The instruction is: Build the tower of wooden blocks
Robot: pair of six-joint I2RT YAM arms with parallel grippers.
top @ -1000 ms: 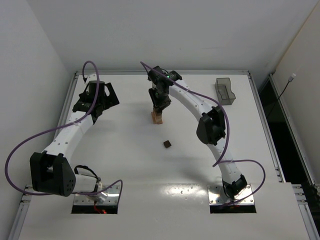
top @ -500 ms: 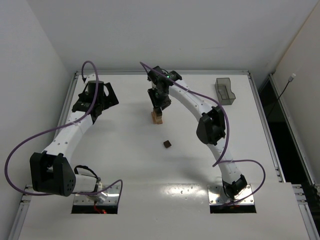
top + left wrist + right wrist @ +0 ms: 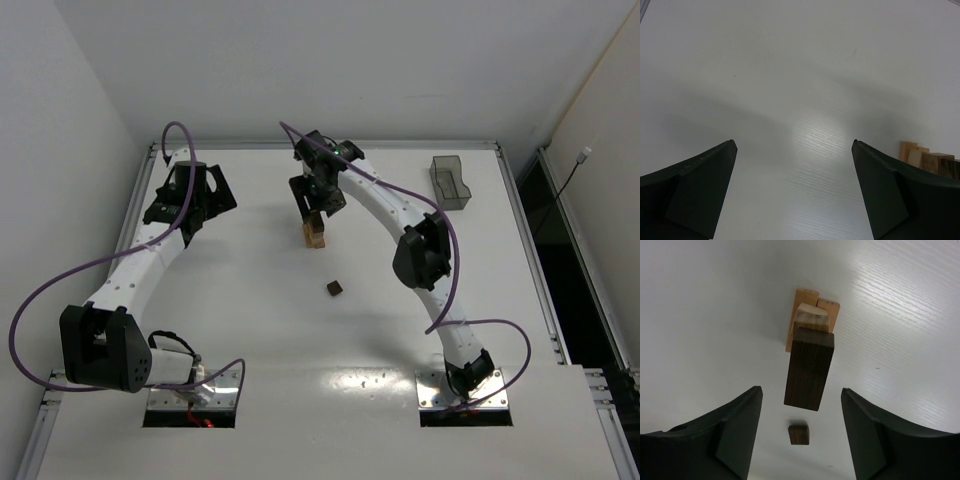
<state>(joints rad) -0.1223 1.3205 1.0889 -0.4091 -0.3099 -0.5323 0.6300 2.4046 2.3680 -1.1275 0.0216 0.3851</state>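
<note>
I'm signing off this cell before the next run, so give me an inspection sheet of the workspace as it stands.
Surface: white table, glossy, no spills seen.
Job's things: narrow tan-and-brown wood block tower upright mid-table; small dark brown wooden cube loose, nearer the bases.
Clutter: clear grey plastic bin, far right.
Grippers: left gripper open over bare table; right gripper open above the tower, not touching.
Cables: purple cables loop beside both arms, off the blocks.
Surroundings: white walls; metal rails around the table; black cable with a white end at the right wall.

Toward the far middle of the white table (image 3: 250, 330): narrow wood block tower (image 3: 316, 236), dark brown bar topmost on tan blocks. Nearer the arm bases and slightly right of it, apart: small dark brown wooden cube (image 3: 334, 288). At the far right corner, well apart from both: clear grey plastic bin (image 3: 450, 181).
</note>
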